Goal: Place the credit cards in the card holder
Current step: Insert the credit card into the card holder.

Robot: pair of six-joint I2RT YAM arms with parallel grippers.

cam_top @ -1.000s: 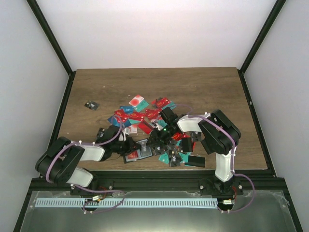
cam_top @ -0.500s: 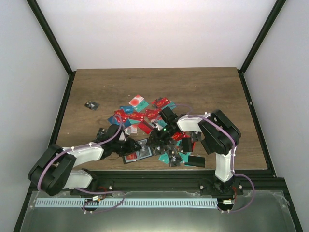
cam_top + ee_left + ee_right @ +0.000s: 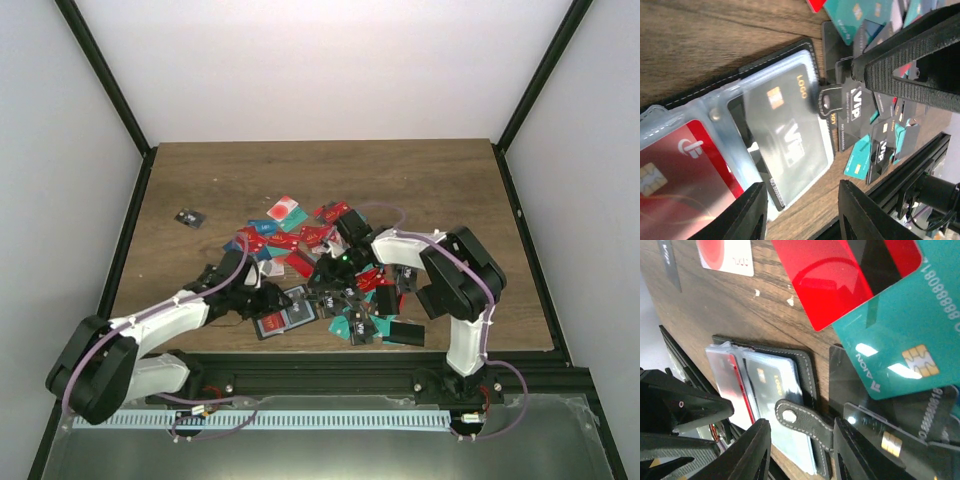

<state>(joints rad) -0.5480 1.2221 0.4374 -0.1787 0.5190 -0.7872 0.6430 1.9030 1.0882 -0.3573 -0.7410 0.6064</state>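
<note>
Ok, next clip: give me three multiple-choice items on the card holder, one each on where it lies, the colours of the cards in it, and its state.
1. Where does the card holder lie?
A. at the table's far edge
B. at the near side of the card pile
C. alone by the left wall

2. Which cards does it hold?
A. one red card and one black card
B. two teal cards
C. one white card and one blue card

3. What is its state?
A. folded and clasped
B. standing on edge
C. open flat, clasp tab undone

Key: 1 B, the top view shows it just nearer than the heap. 2 A, the left wrist view shows both cards inside it. 3 C, both wrist views show its inside facing up and the tab lying loose.
</note>
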